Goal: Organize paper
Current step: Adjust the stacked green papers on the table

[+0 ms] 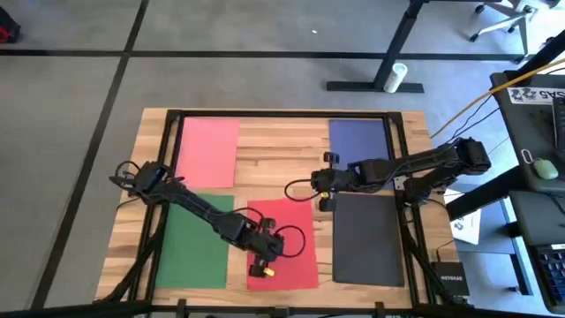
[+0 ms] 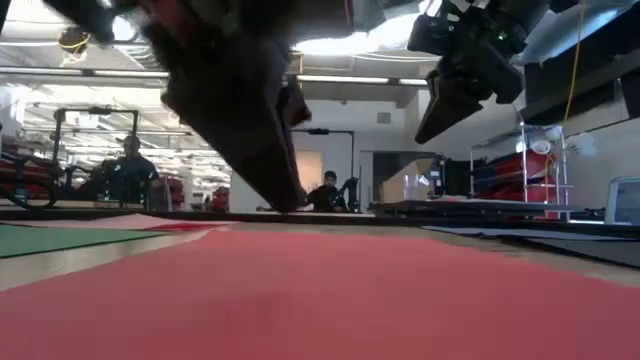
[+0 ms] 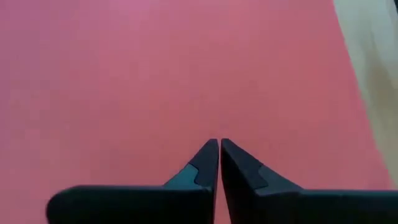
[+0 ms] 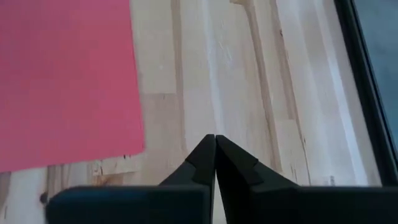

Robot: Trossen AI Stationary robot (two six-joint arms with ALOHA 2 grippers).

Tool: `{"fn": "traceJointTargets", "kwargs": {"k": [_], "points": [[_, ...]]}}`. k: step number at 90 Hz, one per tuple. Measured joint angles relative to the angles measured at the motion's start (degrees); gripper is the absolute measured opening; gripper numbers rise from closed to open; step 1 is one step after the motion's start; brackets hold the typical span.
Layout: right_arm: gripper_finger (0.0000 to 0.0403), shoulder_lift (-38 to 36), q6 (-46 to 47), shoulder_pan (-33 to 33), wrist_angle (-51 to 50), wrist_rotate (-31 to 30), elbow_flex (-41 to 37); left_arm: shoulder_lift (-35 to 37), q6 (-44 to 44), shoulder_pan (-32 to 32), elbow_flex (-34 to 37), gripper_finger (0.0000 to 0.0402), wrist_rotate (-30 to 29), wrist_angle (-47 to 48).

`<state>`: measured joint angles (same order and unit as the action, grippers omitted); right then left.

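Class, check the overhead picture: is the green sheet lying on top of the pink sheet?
No. The green sheet lies flat on the table, apart from the pink sheet.

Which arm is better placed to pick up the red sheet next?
Left. Its end effector is shut, tips down over the red sheet. The right end effector, also shut, hangs over bare wood of the table near a corner of the red sheet.

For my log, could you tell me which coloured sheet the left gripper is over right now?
The red sheet: the left gripper sits over it, jaws shut, while the green sheet lies beside it.
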<state>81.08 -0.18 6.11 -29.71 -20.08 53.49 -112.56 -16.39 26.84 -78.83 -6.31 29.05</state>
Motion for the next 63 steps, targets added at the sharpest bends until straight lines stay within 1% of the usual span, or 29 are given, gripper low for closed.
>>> {"fn": "traceJointTargets", "kwargs": {"k": [8,18,32,47,63], "points": [[0.0,0.0,-0.02,0.0,0.0,0.04,0.0,0.05,-3.49,2.63,-2.55,0.0,2.38,6.54],[0.0,0.0,-0.04,0.0,0.07,0.09,0.0,0.07,-10.12,6.75,-3.06,0.0,4.83,9.24],[0.0,0.0,-0.03,0.0,1.98,1.16,0.0,0.07,-20.05,12.88,-3.04,0.0,4.85,9.09],[0.0,0.0,0.2,0.02,6.9,2.15,0.0,0.07,-30.83,18.82,-3.04,0.0,5.38,8.93],[0.0,0.0,-0.02,0.02,8.98,2.74,0.0,-0.05,-41.06,23.3,-3.04,0.0,5.59,9.61]]}}
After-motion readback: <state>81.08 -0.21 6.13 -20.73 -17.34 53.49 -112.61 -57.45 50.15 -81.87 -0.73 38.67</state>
